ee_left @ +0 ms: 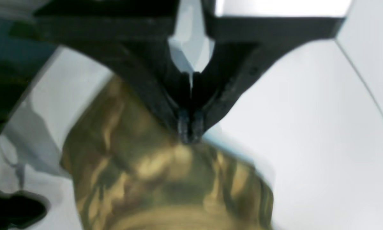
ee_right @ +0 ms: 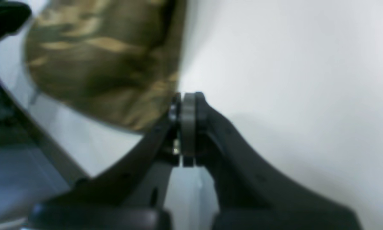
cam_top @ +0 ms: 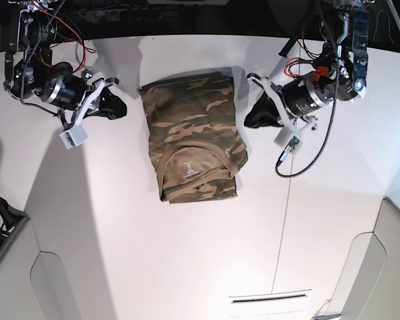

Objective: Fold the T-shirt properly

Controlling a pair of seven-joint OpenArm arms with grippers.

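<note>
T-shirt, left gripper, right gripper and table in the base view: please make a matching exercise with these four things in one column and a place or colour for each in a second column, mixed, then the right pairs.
Things:
1. T-shirt
2. left gripper
3. right gripper
4. table

Descriptions:
A. plain white surface
B. shut, at the picture's left side of the shirt
C. camouflage cloth, folded, lying in the middle
D. shut, at the picture's right side of the shirt

Pairs: 1-C, 2-D, 3-B, 4-A
</note>
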